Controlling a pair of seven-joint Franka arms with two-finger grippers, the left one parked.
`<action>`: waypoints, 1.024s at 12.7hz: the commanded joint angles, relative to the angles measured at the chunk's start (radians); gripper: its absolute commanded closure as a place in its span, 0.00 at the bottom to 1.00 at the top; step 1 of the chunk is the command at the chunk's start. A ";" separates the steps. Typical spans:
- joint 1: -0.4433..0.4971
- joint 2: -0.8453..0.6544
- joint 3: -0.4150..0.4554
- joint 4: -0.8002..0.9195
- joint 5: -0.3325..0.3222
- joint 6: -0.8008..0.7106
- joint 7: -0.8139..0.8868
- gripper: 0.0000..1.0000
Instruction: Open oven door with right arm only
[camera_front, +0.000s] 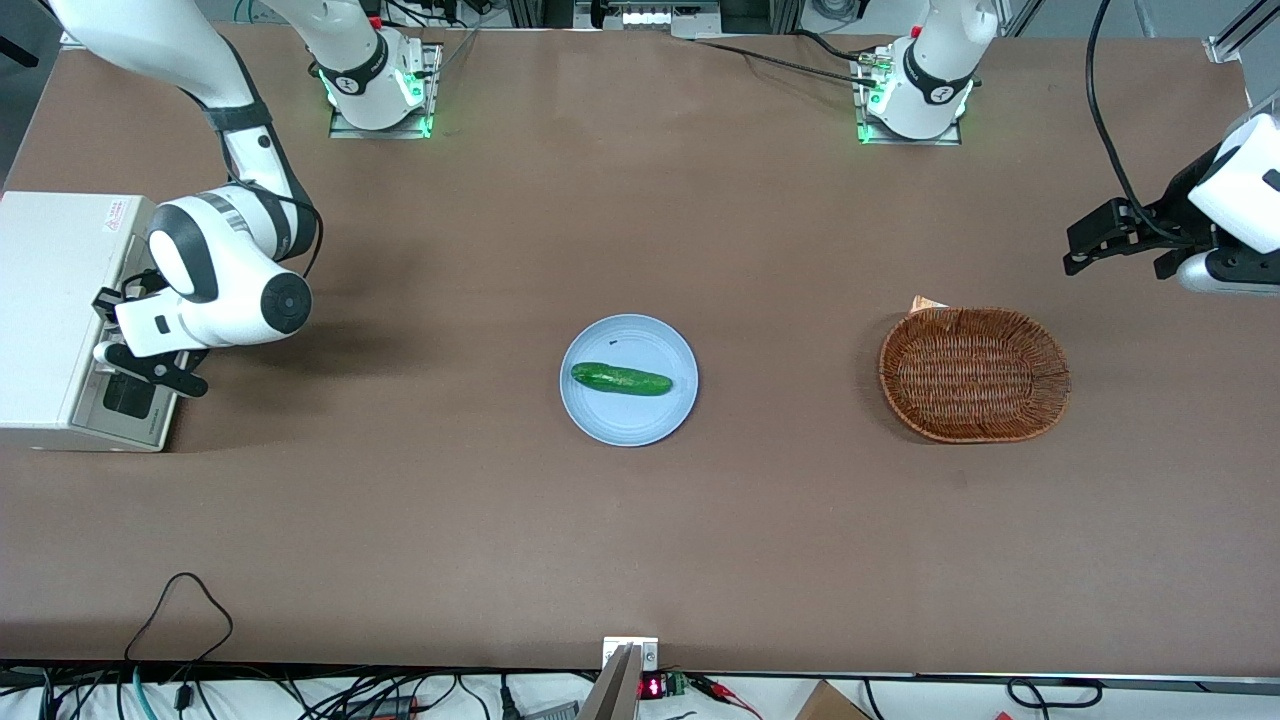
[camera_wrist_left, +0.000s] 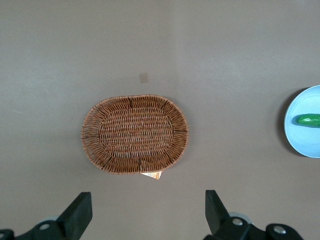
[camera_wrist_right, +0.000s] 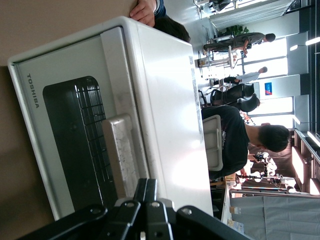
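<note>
Currently, gripper (camera_front: 150, 365) hovers right by oven door (camera_wrist_right: 75, 145) handle (camera_wrist_right: 122, 155); finger state unclear; door shut, opening not begun.

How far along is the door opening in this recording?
Done: the right arm has brought its gripper up in front of the oven door, near the handle. In hand: lining up on the handle; no grasp is visible. Left: the door looks shut against the oven, so gripping and pulling remain.
</note>
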 joint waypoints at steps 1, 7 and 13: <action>-0.008 0.003 0.003 -0.008 -0.032 0.013 0.034 1.00; -0.009 0.018 0.003 -0.011 -0.036 0.016 0.047 1.00; -0.011 0.020 0.003 -0.038 -0.082 0.009 0.045 1.00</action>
